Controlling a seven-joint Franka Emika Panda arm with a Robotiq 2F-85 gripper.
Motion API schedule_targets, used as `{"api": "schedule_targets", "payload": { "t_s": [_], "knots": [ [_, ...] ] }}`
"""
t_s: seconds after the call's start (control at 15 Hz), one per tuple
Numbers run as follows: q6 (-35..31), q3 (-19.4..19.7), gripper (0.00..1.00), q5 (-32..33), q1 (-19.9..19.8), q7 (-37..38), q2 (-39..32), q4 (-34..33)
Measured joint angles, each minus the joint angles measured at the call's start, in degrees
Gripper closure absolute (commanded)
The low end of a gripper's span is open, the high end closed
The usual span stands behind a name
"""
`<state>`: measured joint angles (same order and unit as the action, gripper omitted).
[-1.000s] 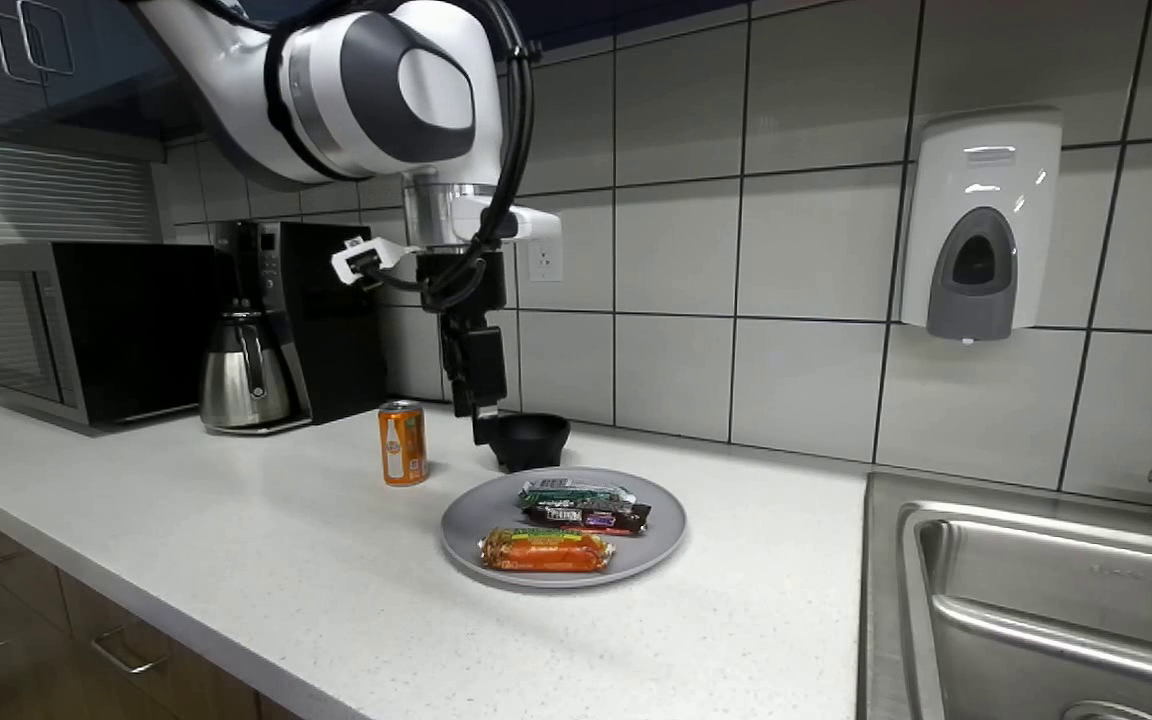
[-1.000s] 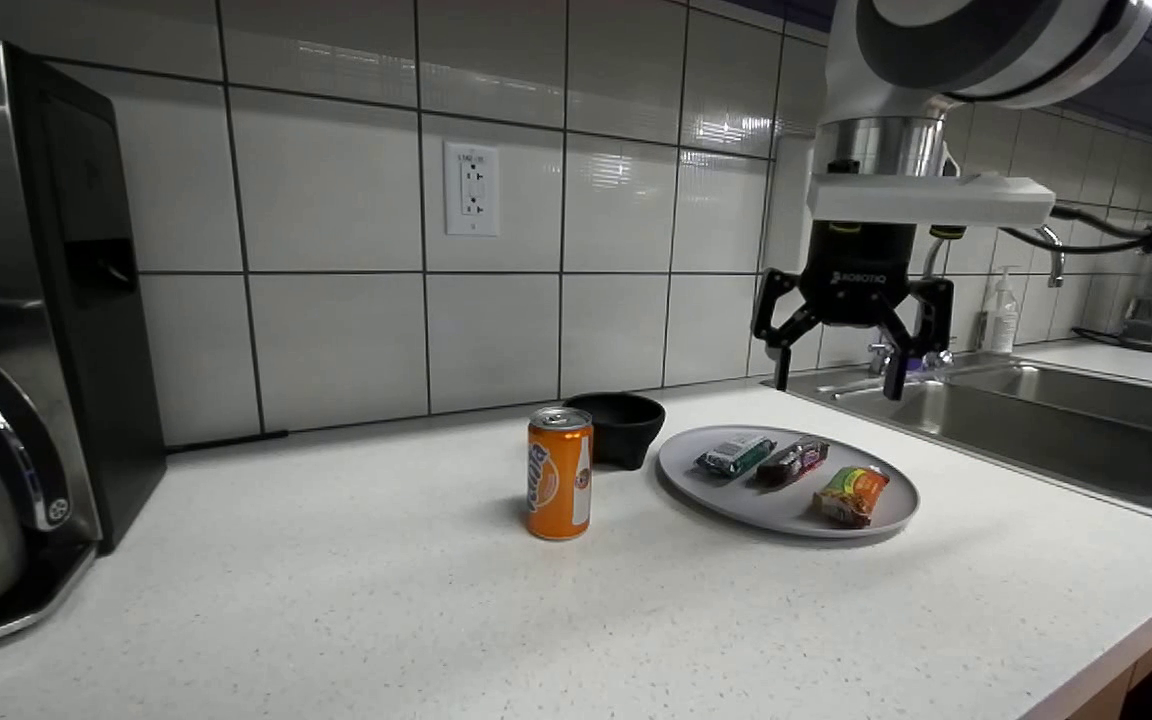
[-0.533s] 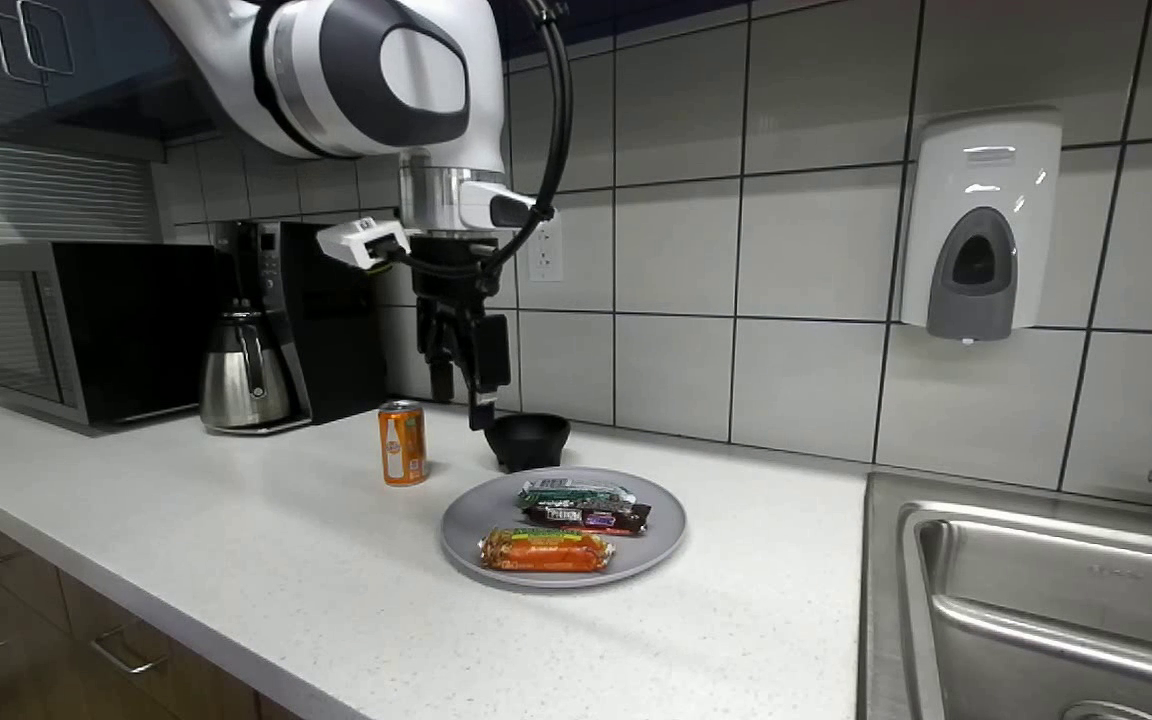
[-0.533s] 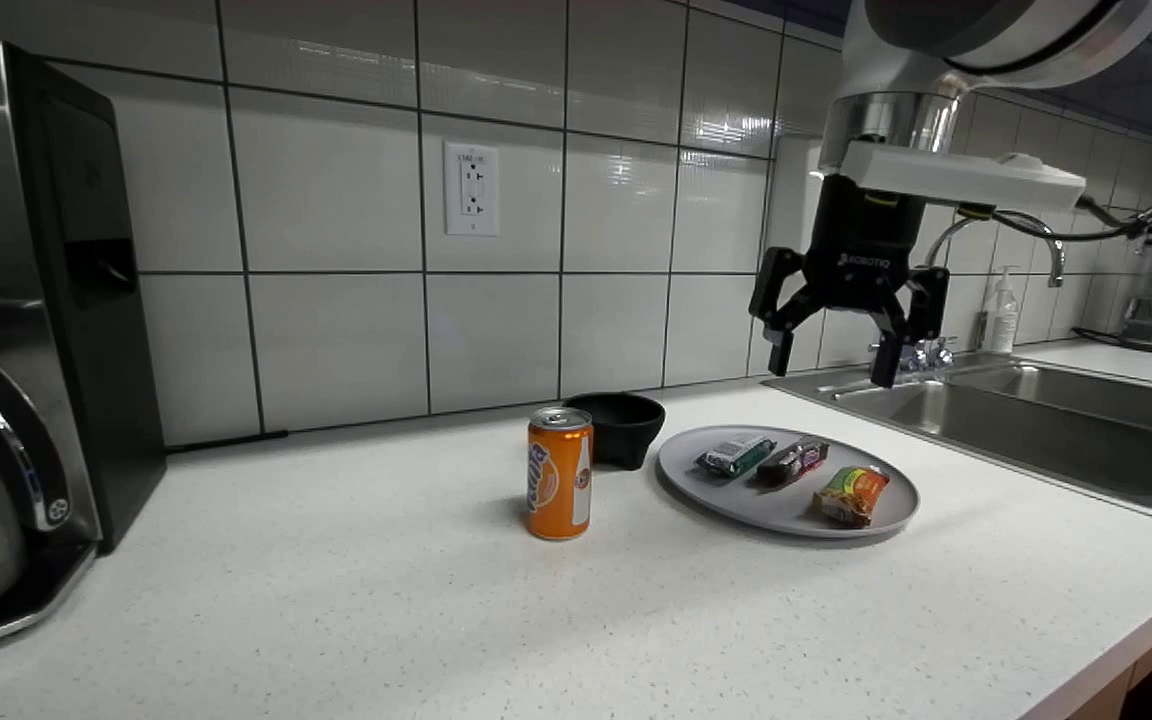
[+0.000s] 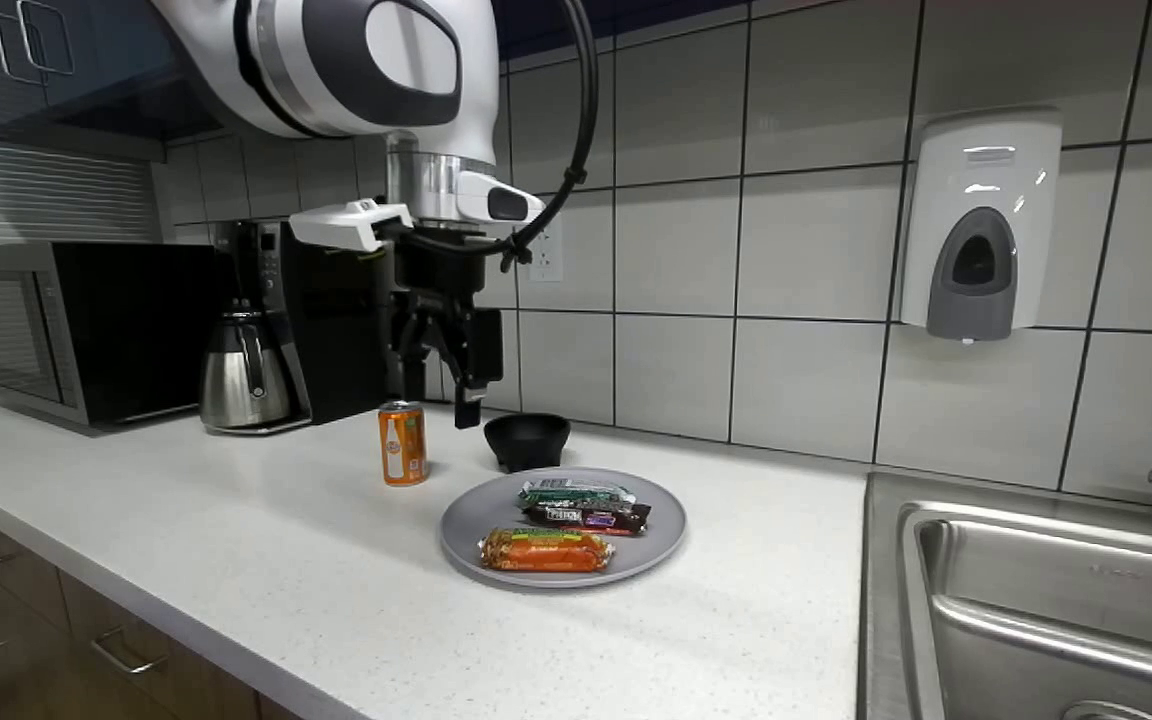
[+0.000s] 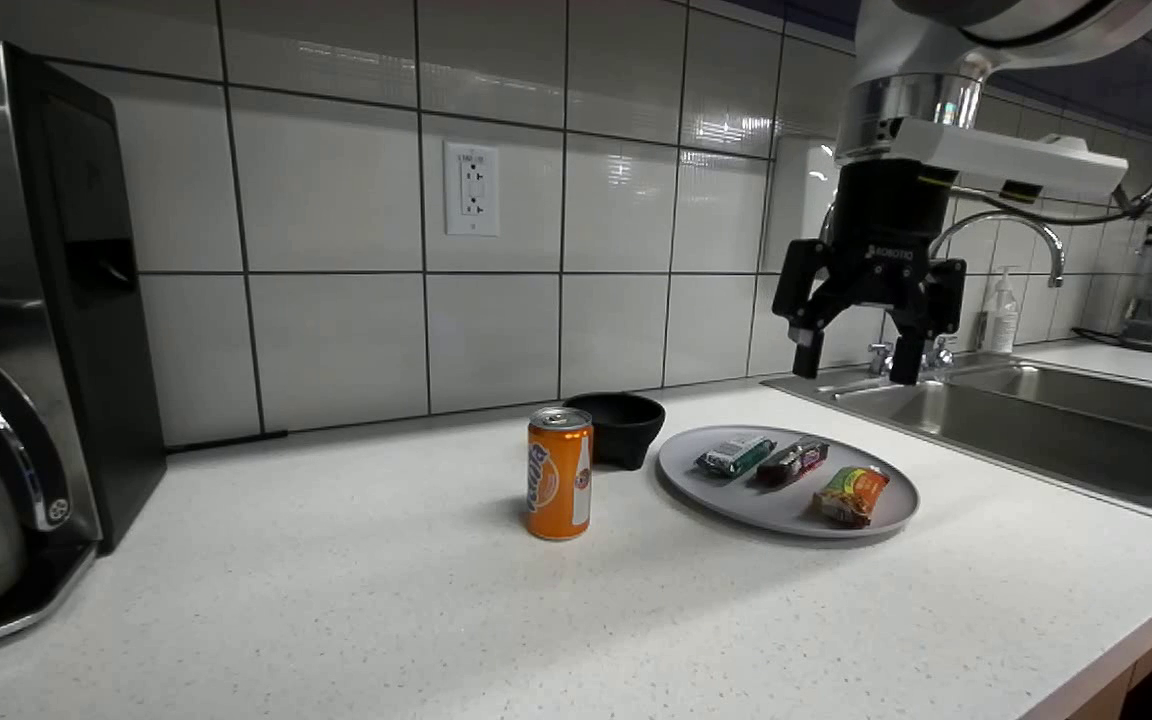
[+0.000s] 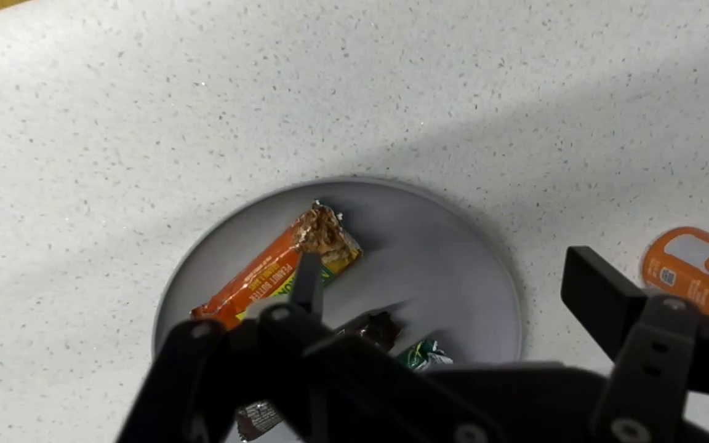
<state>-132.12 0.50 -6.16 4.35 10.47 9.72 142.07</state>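
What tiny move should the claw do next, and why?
I'd probably slide the claw a little sideways toward the orange-wrapped bar before lowering it. The claw hangs open and holds nothing. In the wrist view, one finger hides part of that bar, while the gap between the fingers shows mostly bare plate.

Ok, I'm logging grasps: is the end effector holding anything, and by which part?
Nothing is held: the end effector hangs open and empty above the counter.
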Motion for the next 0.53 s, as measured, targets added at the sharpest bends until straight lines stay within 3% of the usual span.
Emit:
{"api": "schedule_targets", "payload": {
  "t_s": [0.53],
  "knots": [
    [2.0, 0.0, 0.0, 0.0, 0.0, -2.9, 0.7, 0.1]
  ]
}}
